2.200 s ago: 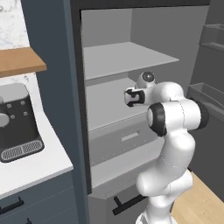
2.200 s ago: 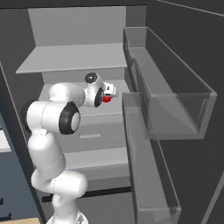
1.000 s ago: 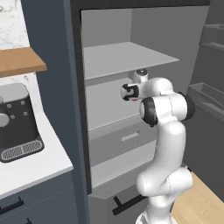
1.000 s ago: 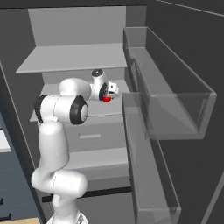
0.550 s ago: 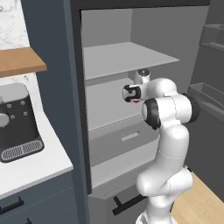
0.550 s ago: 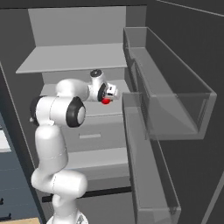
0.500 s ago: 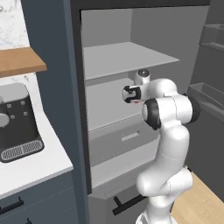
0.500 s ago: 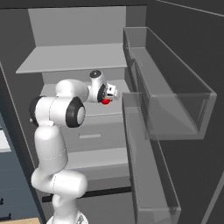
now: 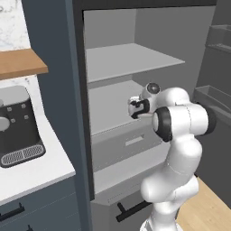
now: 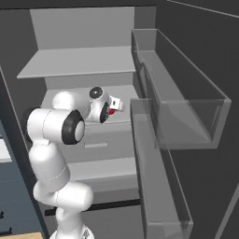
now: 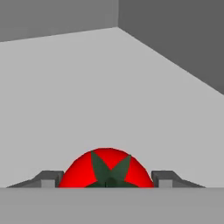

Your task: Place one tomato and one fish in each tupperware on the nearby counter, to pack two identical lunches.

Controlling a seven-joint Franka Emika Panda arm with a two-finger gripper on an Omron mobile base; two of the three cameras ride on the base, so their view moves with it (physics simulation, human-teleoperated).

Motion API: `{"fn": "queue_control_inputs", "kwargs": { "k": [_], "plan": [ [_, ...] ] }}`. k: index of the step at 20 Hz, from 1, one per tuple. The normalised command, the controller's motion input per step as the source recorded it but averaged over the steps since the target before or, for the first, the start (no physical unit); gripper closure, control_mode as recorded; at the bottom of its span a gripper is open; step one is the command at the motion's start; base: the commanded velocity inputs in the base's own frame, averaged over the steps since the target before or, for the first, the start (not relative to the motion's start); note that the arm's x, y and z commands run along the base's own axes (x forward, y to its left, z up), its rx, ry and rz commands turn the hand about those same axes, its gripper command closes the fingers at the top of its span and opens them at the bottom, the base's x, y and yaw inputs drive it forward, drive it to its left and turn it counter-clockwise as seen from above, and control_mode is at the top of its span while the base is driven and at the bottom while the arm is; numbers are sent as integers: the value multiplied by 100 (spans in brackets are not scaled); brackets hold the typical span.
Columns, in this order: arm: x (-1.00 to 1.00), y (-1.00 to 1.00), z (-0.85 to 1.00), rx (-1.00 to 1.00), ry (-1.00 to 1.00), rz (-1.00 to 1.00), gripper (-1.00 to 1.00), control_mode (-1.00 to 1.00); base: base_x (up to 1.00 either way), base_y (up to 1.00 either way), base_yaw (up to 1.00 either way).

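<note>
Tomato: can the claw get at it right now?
Probably yes. The tomato already sits between the claw fingers on the fridge shelf, with nothing in front of it.

The white arm rises with its elbow bent, reaching forward at mid height; the tool is clamped on the tomato, one finger on each side

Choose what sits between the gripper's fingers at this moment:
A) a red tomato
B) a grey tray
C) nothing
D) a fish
A: in the hand view the red tomato with its green stem sits between the two fingers of the gripper.
</note>
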Motion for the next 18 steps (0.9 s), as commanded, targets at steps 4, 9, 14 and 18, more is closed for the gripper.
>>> {"fn": "queue_control_inputs", "kwargs": {
  "k": [4, 9, 14, 18],
  "plan": [
    [-96, 0, 69, 3, 0, -3, 100, -100, 0, 0, 0],
    [-100, 0, 94, 4, 2, -5, 100, -100, 0, 0, 0],
    [-91, 0, 96, 0, 24, -7, 100, -100, 0, 0, 0],
    [-88, 5, 42, 0, 44, -3, 100, -100, 0, 0, 0]
  ]
}}
